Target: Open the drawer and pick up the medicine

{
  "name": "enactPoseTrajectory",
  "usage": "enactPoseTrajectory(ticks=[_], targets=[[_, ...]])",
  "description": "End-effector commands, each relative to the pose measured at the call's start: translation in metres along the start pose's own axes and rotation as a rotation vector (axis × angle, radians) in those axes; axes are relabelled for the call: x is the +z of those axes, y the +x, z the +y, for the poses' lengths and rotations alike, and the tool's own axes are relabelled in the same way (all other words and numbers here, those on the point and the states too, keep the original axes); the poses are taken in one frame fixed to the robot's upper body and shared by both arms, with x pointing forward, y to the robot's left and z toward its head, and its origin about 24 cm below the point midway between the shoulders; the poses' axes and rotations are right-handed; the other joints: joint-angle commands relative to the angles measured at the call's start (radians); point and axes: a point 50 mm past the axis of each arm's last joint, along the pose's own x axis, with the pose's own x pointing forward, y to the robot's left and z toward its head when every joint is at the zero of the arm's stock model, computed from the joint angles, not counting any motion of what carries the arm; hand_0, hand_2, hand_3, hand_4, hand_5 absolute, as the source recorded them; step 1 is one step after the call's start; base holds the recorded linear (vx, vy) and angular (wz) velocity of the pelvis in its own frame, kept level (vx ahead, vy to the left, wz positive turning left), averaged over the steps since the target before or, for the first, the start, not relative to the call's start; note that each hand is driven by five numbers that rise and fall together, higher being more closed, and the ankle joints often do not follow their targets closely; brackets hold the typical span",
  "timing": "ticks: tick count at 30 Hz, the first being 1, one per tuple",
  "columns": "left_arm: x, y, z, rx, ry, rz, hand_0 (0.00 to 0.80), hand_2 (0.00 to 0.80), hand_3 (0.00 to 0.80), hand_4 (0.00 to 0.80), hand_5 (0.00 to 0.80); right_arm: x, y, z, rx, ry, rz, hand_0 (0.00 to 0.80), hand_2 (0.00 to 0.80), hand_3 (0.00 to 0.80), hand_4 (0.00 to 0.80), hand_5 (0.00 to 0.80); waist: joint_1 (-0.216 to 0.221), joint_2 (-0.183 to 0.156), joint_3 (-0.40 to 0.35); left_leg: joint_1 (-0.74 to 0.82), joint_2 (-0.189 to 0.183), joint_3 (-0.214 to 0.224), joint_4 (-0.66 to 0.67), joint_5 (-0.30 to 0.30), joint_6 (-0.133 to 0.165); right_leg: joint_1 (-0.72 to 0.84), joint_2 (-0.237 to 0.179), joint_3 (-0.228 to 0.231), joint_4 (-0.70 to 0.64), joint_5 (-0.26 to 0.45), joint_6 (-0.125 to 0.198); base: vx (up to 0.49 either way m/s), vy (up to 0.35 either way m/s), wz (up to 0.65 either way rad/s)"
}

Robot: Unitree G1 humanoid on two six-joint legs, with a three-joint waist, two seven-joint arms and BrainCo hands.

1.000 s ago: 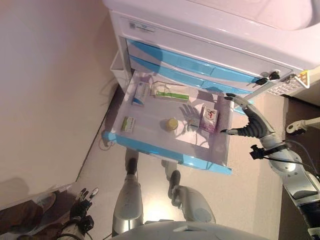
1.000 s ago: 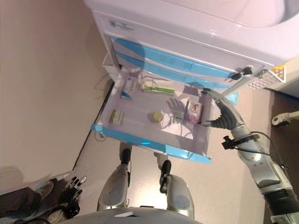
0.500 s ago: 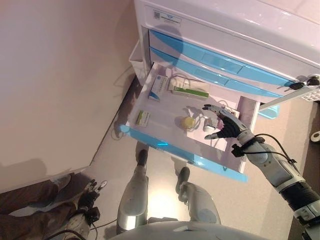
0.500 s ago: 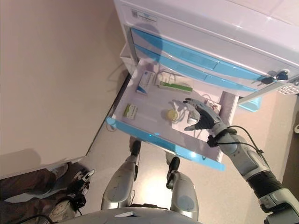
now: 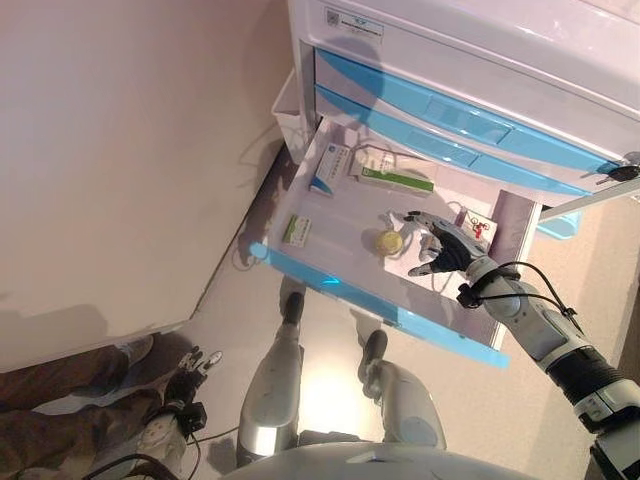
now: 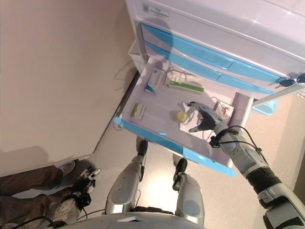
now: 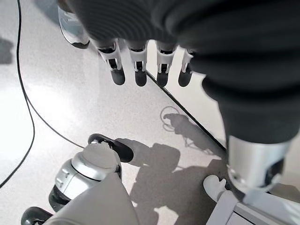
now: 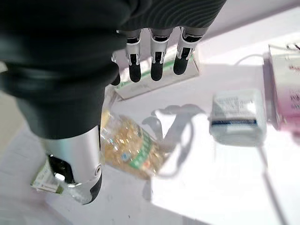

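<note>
Nearest the robot, the left hand [image 7: 147,70] hung low at its side over the floor, fingers straight and relaxed, holding nothing; a person's legs [image 5: 60,400] showed beside it. Further out, the blue-fronted drawer [image 5: 330,288] stood pulled open from the white cabinet [image 5: 470,50], so that half of the job looked finished. The right hand [image 5: 440,250] hovered inside it with fingers spread and loosely extended, empty, just above the small bottle of yellow capsules [image 8: 129,152], which stood upright on the drawer floor.

That standing bottle seemed the main hazard: round and smooth, it would probably tip over if the fingers came down off-centre or the thumb [image 8: 77,171] nudged it before the fingers closed. A small white packet [image 8: 236,115] lay just beside the hand, and a pink-printed box [image 6: 224,109] sat near the drawer's right wall; a wide grasp could sweep either one along or pinch it in place of the bottle. Which medicine was meant could not be told from the task alone.

Towards the back lay a green-striped carton [image 5: 396,180], a blue-and-white box [image 5: 330,165] and, apart near the front left, a small green box [image 5: 296,230], all well clear of the hand.
</note>
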Motion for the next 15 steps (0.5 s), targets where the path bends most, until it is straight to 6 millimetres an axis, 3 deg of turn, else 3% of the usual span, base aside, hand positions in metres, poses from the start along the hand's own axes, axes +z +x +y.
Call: enactPoseTrajectory(ticks=[1, 15], targets=[[0.0043, -0.0001, 0.0002, -0.017, 0.044, -0.019, 0.0, 0.0, 0.0, 0.0, 0.0, 0.0208, 0.0071, -0.0039, -0.026, -0.005, -0.104, 0.0, 0.0, 0.0, 0.0, 0.0, 0.007, -0.021, -0.031, -0.035, -0.023, 0.013, 0.105, -0.118, 0.001, -0.042, -0.019, 0.015, -0.022, 0.068, 0.008, 0.0, 0.0, 0.0], [0.0042, 0.001, -0.0049, -0.028, 0.039, -0.017, 0.0, 0.0, 0.0, 0.0, 0.0, 0.0297, 0.0132, 0.0006, -0.002, -0.007, -0.139, 0.0, 0.0, 0.0, 0.0, 0.0, 0.015, -0.012, -0.024, -0.036, -0.03, 0.009, 0.104, -0.113, 0.006, -0.057, -0.024, 0.01, -0.006, 0.067, 0.006, 0.0, 0.004, 0.01]])
